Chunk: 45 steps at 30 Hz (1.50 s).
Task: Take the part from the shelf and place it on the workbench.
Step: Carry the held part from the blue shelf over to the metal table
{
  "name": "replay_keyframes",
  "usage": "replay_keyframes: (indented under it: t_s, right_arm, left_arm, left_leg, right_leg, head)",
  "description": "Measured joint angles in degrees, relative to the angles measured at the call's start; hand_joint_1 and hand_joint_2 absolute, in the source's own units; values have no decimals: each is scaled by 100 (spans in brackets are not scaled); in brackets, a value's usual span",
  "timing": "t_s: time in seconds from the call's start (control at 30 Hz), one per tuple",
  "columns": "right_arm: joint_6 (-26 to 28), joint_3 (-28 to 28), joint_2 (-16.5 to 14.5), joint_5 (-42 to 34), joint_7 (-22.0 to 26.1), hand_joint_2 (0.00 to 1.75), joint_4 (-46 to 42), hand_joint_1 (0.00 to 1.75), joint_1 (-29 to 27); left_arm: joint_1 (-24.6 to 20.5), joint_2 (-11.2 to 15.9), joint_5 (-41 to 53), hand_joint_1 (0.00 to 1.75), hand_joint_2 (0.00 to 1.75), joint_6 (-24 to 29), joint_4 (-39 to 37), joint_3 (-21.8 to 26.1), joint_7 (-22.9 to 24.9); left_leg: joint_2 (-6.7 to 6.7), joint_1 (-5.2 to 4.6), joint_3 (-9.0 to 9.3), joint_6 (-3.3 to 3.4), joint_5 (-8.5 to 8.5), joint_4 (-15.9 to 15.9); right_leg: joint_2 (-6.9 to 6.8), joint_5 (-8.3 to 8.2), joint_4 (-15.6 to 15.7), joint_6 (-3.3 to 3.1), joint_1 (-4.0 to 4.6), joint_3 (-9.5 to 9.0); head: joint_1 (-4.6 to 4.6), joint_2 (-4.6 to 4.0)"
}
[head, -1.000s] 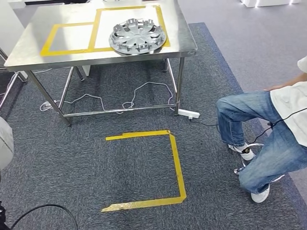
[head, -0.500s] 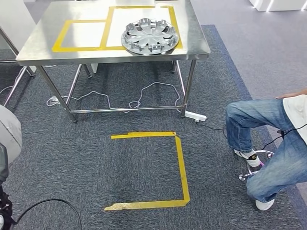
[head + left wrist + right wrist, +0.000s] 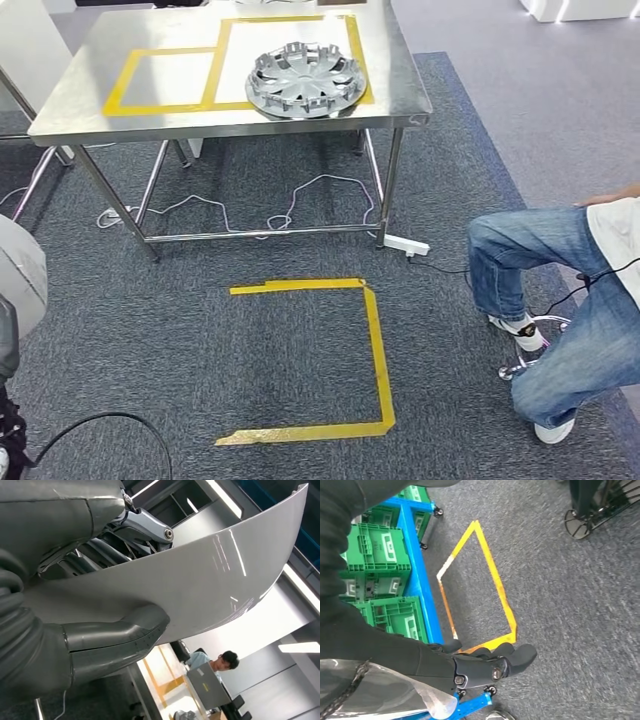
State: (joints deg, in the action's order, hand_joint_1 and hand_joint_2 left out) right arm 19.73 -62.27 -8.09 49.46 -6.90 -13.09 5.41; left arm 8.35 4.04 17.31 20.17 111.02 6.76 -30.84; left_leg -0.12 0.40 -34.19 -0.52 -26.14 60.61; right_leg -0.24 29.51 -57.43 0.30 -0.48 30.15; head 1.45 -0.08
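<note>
My left hand (image 3: pixel 56 560) grips the part, a large curved light-grey panel (image 3: pixel 211 580): the thumb (image 3: pixel 113 640) presses one face and the fingers (image 3: pixel 143 525) lie on the other. A grey rounded edge (image 3: pixel 19 275) at the head view's left side may be that panel. The steel workbench (image 3: pixel 75 95) stands ahead, across a stretch of carpet, with yellow-taped rectangles on its top. My right hand (image 3: pixel 490 665) hangs over the carpet, its fingers stretched out and holding nothing.
A silver wheel cover (image 3: pixel 306 80) lies on the workbench's right taped area. A yellow tape square (image 3: pixel 377 350) marks the floor before the bench. A seated person (image 3: pixel 558 290) is at the right. A blue shelf (image 3: pixel 416 575) with green crates (image 3: pixel 376 550) stands near my right hand.
The whole head picture has shifted a little as the camera moved; the workbench sits slightly farther right than a second ago. Nothing on the bench has moved.
</note>
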Motion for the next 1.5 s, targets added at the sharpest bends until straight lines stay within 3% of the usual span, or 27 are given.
replay_keyframes:
  t_s: [0.17,0.23,0.3,0.33,0.37,0.43,0.5,0.57,0.67,0.7,0.8,0.83,0.87,0.9,0.97,1.03,1.13,1.2,1.27,1.33,1.37,1.4,1.47,1.5]
  right_arm:
    - [-42,0,0,8,6,175,0,0,13]
    - [-49,1,0,10,0,175,0,0,16]
    - [-54,2,-1,11,10,175,1,0,10]
    - [-55,2,-2,12,12,175,1,0,3]
    - [-56,1,-2,13,8,175,1,0,-5]
    - [-57,0,-2,14,2,175,0,0,-16]
    - [-59,0,-1,15,5,175,0,0,-12]
    - [-61,1,0,19,34,175,0,0,-7]
    - [-67,1,-1,32,37,175,0,0,-18]
    - [-69,0,-1,37,19,175,0,0,-19]
    - [-70,1,-2,54,-4,175,0,0,-15]
    - [-71,1,-2,57,0,175,0,0,-16]
    - [-71,1,-2,61,4,175,0,0,-20]
    - [-71,1,-2,64,5,175,0,0,-24]
    - [-74,0,-2,71,-9,175,0,0,-32]
    - [-76,1,-2,78,-19,175,0,0,-24]
    - [-77,1,-2,83,-11,175,0,0,-4]
    - [-78,0,-2,86,-29,175,0,0,11]
    - [-78,1,-2,89,-37,175,0,0,21]
    - [-79,2,-3,90,-24,175,1,0,13]
    - [-79,2,-4,91,-29,175,2,0,5]
    - [-80,1,-4,91,-38,175,2,0,-5]
    - [-80,0,-4,94,-55,175,2,0,-19]
    - [-82,1,-4,96,-55,175,1,0,-20]
  left_arm:
    - [-7,20,-1,175,175,-6,-2,-46,-10]
    - [-6,18,0,175,175,-14,-2,-63,-13]
    - [0,16,1,175,175,-17,-3,-84,-13]
    - [3,15,2,175,175,-17,-3,-92,-13]
    - [4,14,2,175,175,-17,-3,-98,-13]
    - [5,13,2,175,175,-17,-3,-102,-13]
    - [2,15,2,175,175,-17,-3,-104,-13]
    - [-3,17,2,175,175,-20,-4,-109,-14]
    - [-7,25,5,175,175,-35,-4,-125,-15]
    - [-13,31,7,175,175,-38,-4,-129,-15]
    - [-17,42,10,175,175,-38,-14,-140,-14]
    - [-9,42,10,175,175,-38,-20,-143,-14]
    - [-2,42,11,175,175,-39,-26,-145,-13]
    - [3,42,10,175,175,-39,-30,-146,-12]
    - [5,42,9,175,175,-40,-34,-149,-11]
    - [2,43,9,175,175,-49,-39,-156,-6]
    - [4,46,9,175,175,-62,-48,-167,2]
    - [2,46,9,175,175,-61,-49,-173,2]
    - [-1,45,10,175,175,-65,-49,-182,2]
    - [3,43,11,175,175,-70,-49,-191,2]
    - [5,40,11,175,175,-71,-49,-195,2]
    - [6,38,11,175,175,-72,-50,-198,2]
    - [7,34,10,175,175,-79,-51,-203,2]
    - [3,34,10,175,175,-85,-52,-206,2]
  left_leg:
    - [-19,5,109,152,-61,-228]
    - [-19,19,145,212,-75,-254]
    - [-22,8,157,246,-101,-249]
    - [-29,2,171,254,-117,-248]
    - [-39,-3,195,255,-137,-247]
    - [-60,-7,276,237,-196,-246]
    - [-69,-16,331,195,-262,-238]
    - [-72,-26,329,141,-293,-230]
    - [-62,-23,330,56,-360,-177]
    - [-53,-19,272,23,-438,-30]
    - [-37,10,-265,-57,-817,995]
    - [-36,17,-447,-70,-858,1278]
    - [-34,22,-544,-76,-786,1375]
    - [-32,26,-539,-74,-603,1252]
    - [-19,26,-298,-50,-121,574]
    - [-7,7,-73,-3,61,23]
    - [-17,-4,-17,91,-28,-119]
    - [-26,16,43,166,-56,-158]
    - [-21,23,101,230,-100,-176]
    - [-23,15,144,255,-157,-175]
    - [-31,11,181,256,-191,-175]
    - [-41,9,234,252,-233,-174]
    - [-54,9,366,228,-336,-176]
    - [-59,1,416,201,-388,-173]
  right_leg:
    - [-14,119,-92,149,14,48]
    - [3,378,-638,181,9,339]
    - [7,647,-1433,192,6,813]
    - [8,662,-1671,193,6,986]
    - [8,555,-1685,187,6,1051]
    - [12,66,-1079,152,8,848]
    - [23,-245,-365,107,20,525]
    - [37,-234,-113,73,36,389]
    - [39,-206,-52,10,11,326]
    - [34,-195,-35,-19,-6,291]
    - [21,-118,-22,-82,-16,185]
    - [20,-85,-22,-85,-16,145]
    - [20,-50,-22,-80,-16,99]
    - [21,-13,-22,-73,-17,45]
    - [21,69,-19,-42,-15,-57]
    - [22,142,-19,17,6,-97]
    - [-2,199,15,115,20,-96]
    - [-4,315,-143,171,17,-52]
    - [8,593,-792,201,13,298]
    - [11,799,-1555,211,12,819]
    - [12,741,-1708,209,12,983]
    - [12,553,-1628,199,13,1031]
    - [13,-16,-929,157,19,832]
    - [14,-204,-572,131,29,675]
  head:
    - [-24,0]
    - [-54,-1]
    - [-71,-1]
    - [-69,-1]
    - [-71,-1]
    - [-72,-1]
    - [-69,-1]
    - [-66,0]
    - [-58,1]
    - [-46,1]
    - [-23,1]
    - [-24,1]
    - [-23,1]
    - [-22,1]
    - [-25,1]
    - [-25,0]
    - [-43,1]
    - [-64,0]
    - [-84,-1]
    - [-90,-1]
    - [-91,-1]
    - [-92,-1]
    - [-92,-1]
    - [-91,-1]
